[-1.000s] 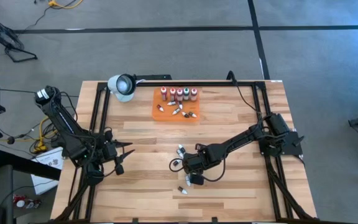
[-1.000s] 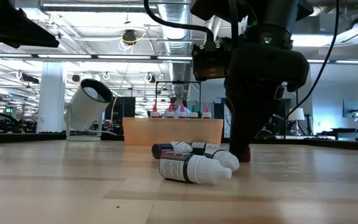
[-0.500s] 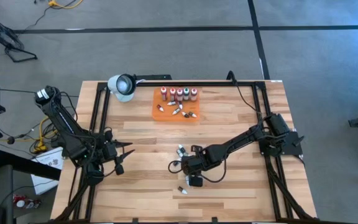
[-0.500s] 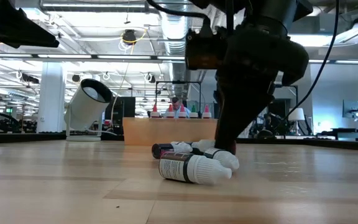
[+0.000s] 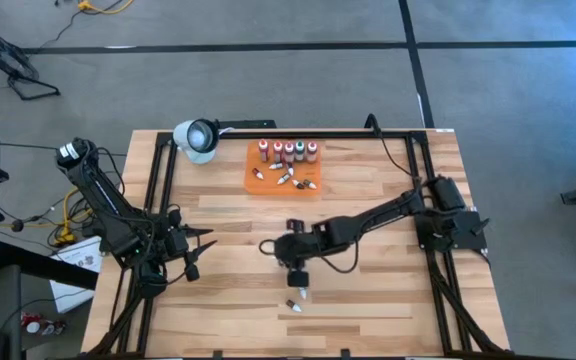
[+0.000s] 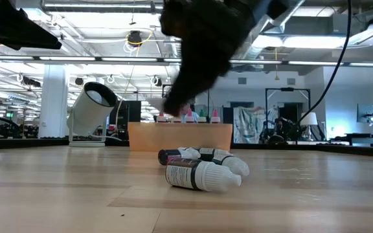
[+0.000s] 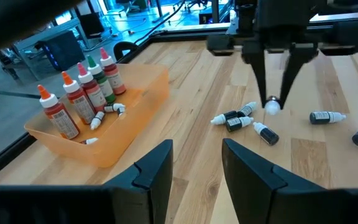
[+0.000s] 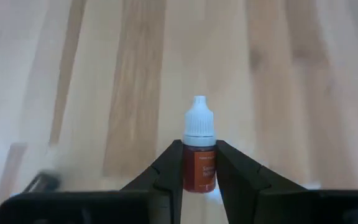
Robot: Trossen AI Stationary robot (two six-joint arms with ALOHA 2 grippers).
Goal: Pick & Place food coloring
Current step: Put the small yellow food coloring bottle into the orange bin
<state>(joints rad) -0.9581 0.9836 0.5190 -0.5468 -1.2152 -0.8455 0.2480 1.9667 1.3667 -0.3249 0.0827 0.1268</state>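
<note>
Two arms show from above: my right gripper (image 5: 290, 252) is over the middle of the wooden surface (image 5: 228, 215), and my left gripper (image 5: 200, 250) waits near the left edge, half open and holding nothing. Low down, three vials (image 6: 203, 166) lie together on the surface. In the right wrist view, the fingers pinch a small reddish vial (image 8: 199, 157) with a white cap. In the left wrist view, bigger bottles (image 7: 82, 90) stand in the orange tray (image 7: 132, 109).

Vial (image 8: 199, 163) label has print, too blurred to read; other vials and bottles have printed labels too.
</note>
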